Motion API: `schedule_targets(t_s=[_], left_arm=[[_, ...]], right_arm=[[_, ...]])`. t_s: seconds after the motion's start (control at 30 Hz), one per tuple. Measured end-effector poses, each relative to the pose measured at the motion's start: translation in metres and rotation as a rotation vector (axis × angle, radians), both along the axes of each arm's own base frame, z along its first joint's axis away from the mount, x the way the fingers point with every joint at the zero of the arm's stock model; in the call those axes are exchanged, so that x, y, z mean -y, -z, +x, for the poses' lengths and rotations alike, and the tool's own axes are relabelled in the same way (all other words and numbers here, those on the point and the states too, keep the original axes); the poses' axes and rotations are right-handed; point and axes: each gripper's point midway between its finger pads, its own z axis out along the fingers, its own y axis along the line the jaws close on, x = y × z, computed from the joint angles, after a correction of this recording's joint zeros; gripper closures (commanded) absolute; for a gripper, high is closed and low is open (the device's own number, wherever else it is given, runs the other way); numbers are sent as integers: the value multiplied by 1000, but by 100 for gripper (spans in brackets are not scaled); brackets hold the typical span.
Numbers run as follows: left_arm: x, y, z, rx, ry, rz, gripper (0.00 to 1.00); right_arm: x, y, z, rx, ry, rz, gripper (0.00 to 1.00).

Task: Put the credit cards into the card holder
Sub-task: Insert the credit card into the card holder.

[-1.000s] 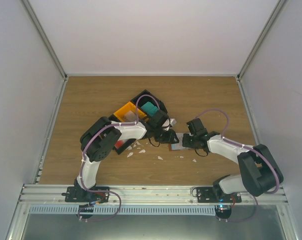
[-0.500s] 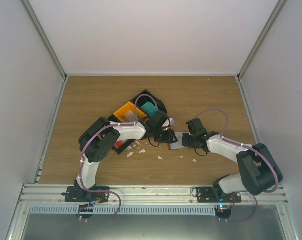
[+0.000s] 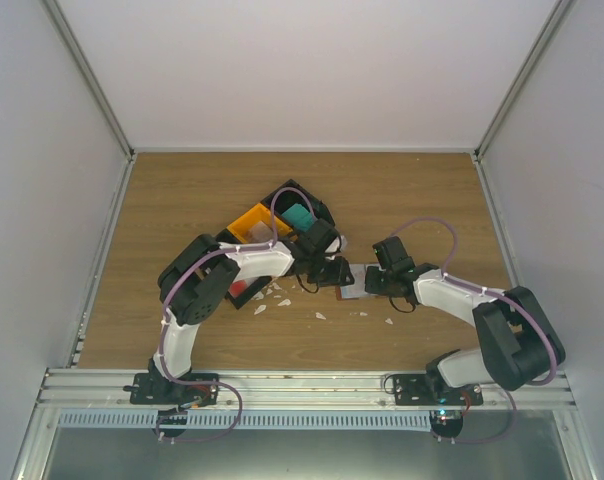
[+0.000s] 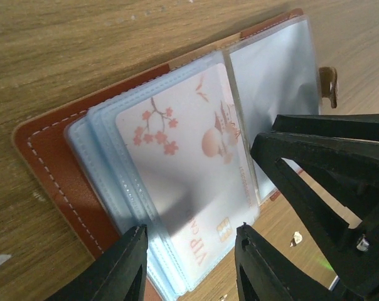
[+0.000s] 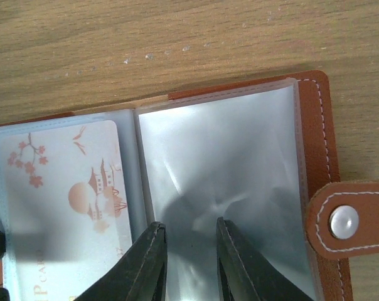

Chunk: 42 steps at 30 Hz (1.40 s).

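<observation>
The card holder (image 3: 354,291) lies open on the table between my two grippers, brown leather (image 4: 51,163) outside and clear sleeves inside. A white credit card with red blossoms (image 4: 183,163) sits in a sleeve of its left half and also shows in the right wrist view (image 5: 58,188). My left gripper (image 4: 189,229) is open just above that card's near edge, holding nothing. My right gripper (image 5: 189,222) is narrowly open, its tips on the empty clear sleeve (image 5: 221,157) of the right half. A teal item (image 3: 299,215) lies in the tray.
The black-and-orange compartment tray (image 3: 252,222) stands behind the left arm. A red item (image 3: 248,292) shows partly under that arm. Small white scraps (image 3: 320,316) lie in front of the card holder. The holder's snap strap (image 5: 343,221) sticks out at the right.
The left gripper has barely moved over the card holder. The right arm and the card holder have barely moved.
</observation>
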Motion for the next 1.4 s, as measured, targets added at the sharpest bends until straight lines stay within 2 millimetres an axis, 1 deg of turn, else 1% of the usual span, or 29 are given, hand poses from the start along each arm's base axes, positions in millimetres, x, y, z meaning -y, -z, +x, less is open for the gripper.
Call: schedule_targets(t_s=[0.23, 0.43, 0.53, 0.7, 0.93, 1.07, 1.23, 1.4], left_arm=[[-1, 1, 0, -26, -11, 23, 59], [-1, 1, 0, -30, -11, 28, 66], [-1, 2, 0, -31, -12, 31, 67], [-2, 3, 0, -30, -13, 33, 67], [-1, 3, 1, -27, -8, 35, 68], [-1, 3, 0, -26, -4, 35, 68], [-1, 3, 1, -24, 0, 33, 67], [-1, 3, 1, -16, 7, 33, 65]], right_arm=[[0, 0, 0, -1, -1, -2, 75], [-3, -4, -1, 7, -12, 9, 68], [-4, -5, -8, -14, -24, 17, 64], [-5, -6, -18, -49, -45, 24, 62], [-8, -5, -18, -54, -77, 18, 55], [-10, -5, -18, -55, -85, 22, 55], [-9, -4, -17, -63, -89, 7, 63], [-9, -1, -14, -70, -89, -17, 64]])
